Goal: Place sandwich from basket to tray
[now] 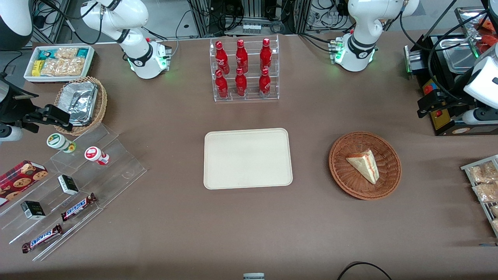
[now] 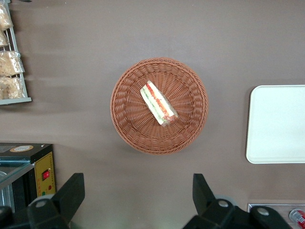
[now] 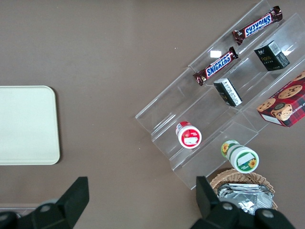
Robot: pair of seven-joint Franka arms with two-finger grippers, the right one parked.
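The sandwich (image 1: 364, 165), a white bread wedge with red-orange and green filling, lies in the round reddish-brown basket (image 1: 342, 171) on the brown table. It also shows in the left wrist view (image 2: 158, 103), in the middle of the basket (image 2: 128, 124). The cream tray (image 1: 247, 158) lies bare beside the basket, toward the parked arm's end; it also shows in the left wrist view (image 2: 276, 124). My left gripper (image 1: 426, 105) hangs high over the table, farther from the front camera than the basket and toward the working arm's end. It is open and empty (image 2: 137, 195), fingers wide apart.
A clear rack of red bottles (image 1: 244, 70) stands farther from the front camera than the tray. A black machine (image 1: 447, 77) and a rack of snack bags (image 1: 484, 182) sit at the working arm's end. A clear stepped shelf (image 1: 78, 182) with snacks sits at the parked arm's end.
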